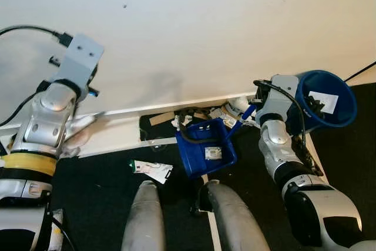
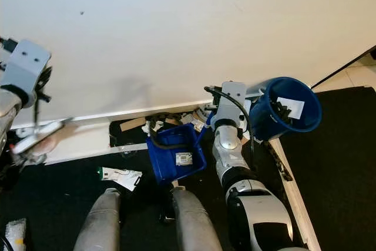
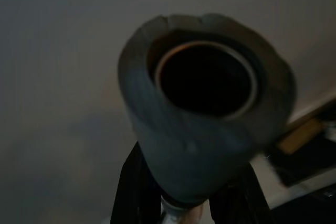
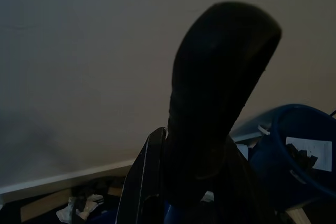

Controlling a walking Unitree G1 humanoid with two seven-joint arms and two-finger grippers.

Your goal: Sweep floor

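Dustpan (image 1: pixel 205 147) sits below right hand (image 4: pixel 197 182), which grips its handle (image 4: pixel 218 87).

Dustpan (image 1: pixel 205 147) lies before the wall (image 1: pixel 188 33), bucket (image 1: pixel 326 99) right.

Both tools (image 3: pixel 184 203) (image 4: pixel 184 192) clamped, arms raised

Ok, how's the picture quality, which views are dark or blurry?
Left and right eye views: bright and mostly sharp, the blue dustpan and the litter on the dark floor read clearly. Left wrist view: dim, with the handle end close up and out of focus. Right wrist view: dark, the black grip soft, the blue bucket hazy.
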